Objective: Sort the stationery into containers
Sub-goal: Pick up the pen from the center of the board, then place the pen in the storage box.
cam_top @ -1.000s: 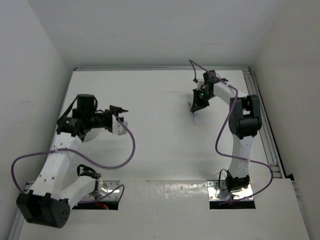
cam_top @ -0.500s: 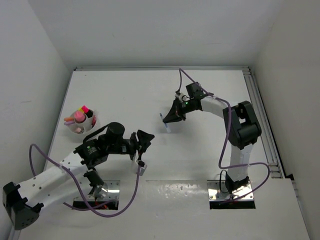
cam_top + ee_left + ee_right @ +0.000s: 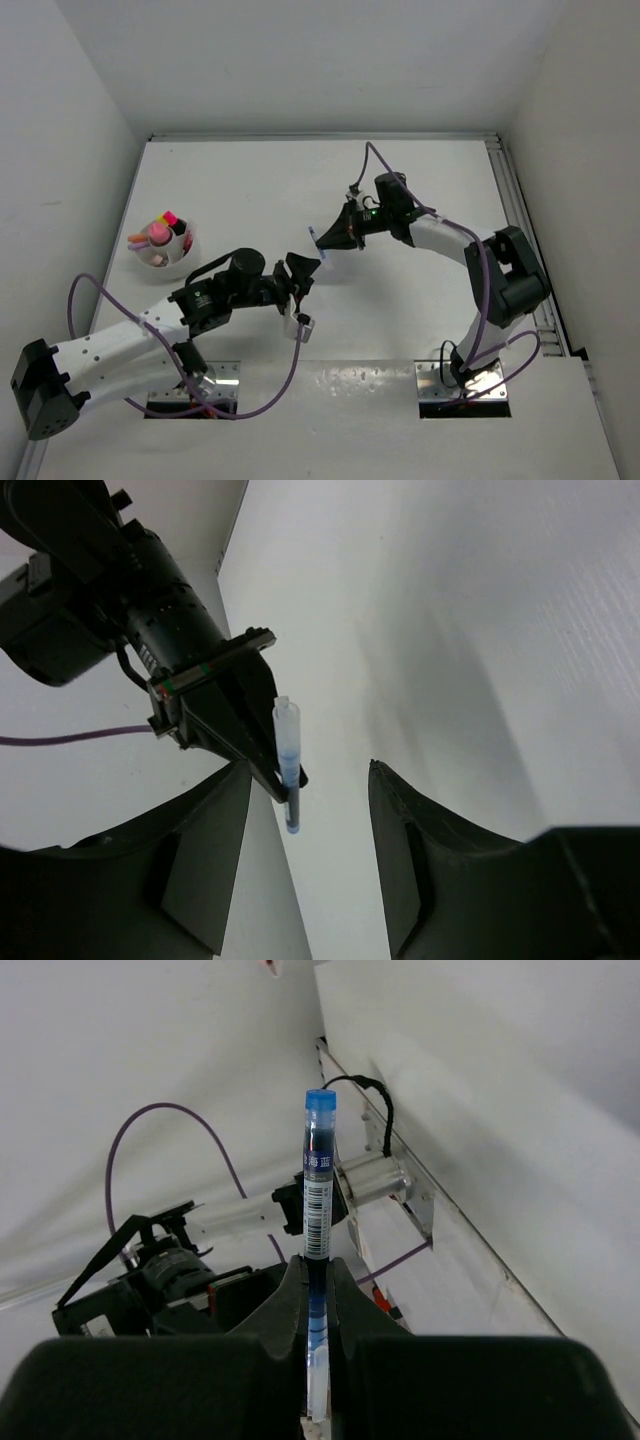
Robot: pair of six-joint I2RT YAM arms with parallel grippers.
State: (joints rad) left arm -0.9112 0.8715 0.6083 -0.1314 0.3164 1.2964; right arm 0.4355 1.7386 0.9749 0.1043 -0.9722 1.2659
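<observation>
We see a round dish (image 3: 188,258) at the left of the table already holding several highlighters and pens (image 3: 160,235), so much of the sorting looks done, with one blue pen (image 3: 318,1190) not yet in it. The right gripper (image 3: 318,1285) is clamped on that pen's barrel, holding it in the air above the middle of the table. The left gripper (image 3: 303,272) faces it with fingers (image 3: 205,860) spread, the pen just beyond their tips and touching neither, likely ahead of a handover.
</observation>
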